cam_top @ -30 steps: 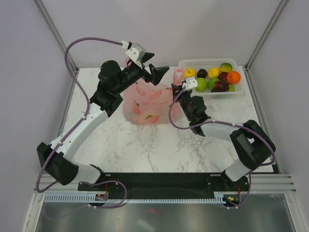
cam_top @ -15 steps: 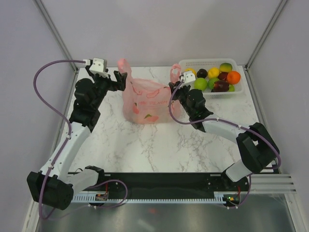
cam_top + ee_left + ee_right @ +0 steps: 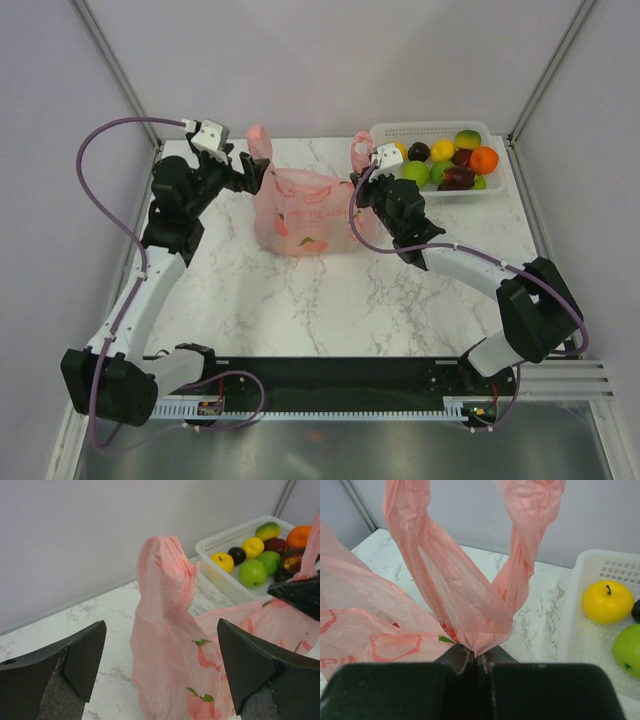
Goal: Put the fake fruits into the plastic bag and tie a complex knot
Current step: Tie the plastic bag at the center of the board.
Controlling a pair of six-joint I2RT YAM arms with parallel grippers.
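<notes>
Thin crinkly translucent pink plastic bag (image 3: 300,210) sits slumped on the white grey-veined marble bench (image 3: 300,310), towards the back centre, with red outline print and small green leaf marks on its sides. Its two handle loops stand up well apart: the left handle (image 3: 259,140) is a twisted, wrinkled upright strip, and the right handle (image 3: 362,150) is a tall narrow loop. Left hand (image 3: 161,625) is wide apart, its dark wedge-shaped fingers (image 3: 75,655) on either side of the left handle, not gripping it. Right hand (image 3: 477,657) is pinched together on the gathered base of the right handle, the film bunching into a point at the jaws and the loop rising above. Fake fruits (image 3: 445,160) are glossy, rounded, smooth plastic: yellow, green, orange, dark purple and a mango-coloured one, all lying in the white lattice basket (image 3: 400,132) at the back right corner of the bench, just right of the bag. Can't tell if any fruit is inside the bag.
</notes>
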